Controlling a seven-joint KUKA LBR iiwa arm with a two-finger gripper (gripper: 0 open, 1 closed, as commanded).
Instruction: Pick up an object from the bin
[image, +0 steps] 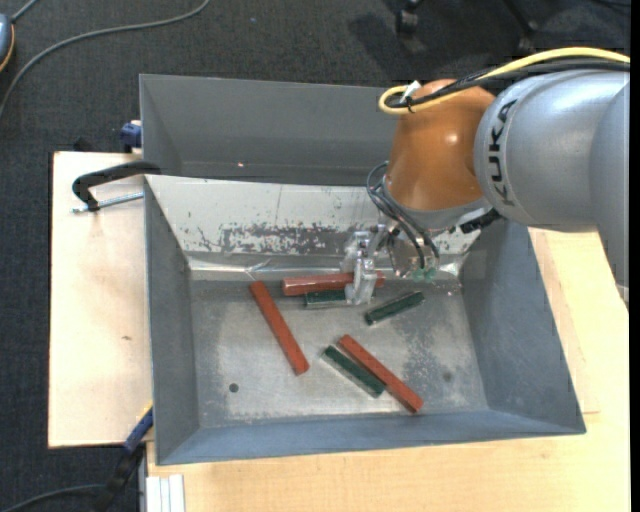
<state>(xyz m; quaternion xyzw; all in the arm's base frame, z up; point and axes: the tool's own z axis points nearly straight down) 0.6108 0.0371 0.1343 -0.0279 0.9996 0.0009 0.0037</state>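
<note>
Red bar (312, 287) near back wall (260, 210) lies under gripper (362, 283), grip state unclear.

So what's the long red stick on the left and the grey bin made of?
The red stick looks like matte plastic or painted wood, hard to tell: even colour, no shine. The bin looks like bare metal: dull grey, scuffed, speckled.

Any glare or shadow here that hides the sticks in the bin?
Camera view: a bright sheen washes the bin's back wall; the back right corner under the arm lies in shadow; the leftmost red stick on the floor is plainly lit.
</note>
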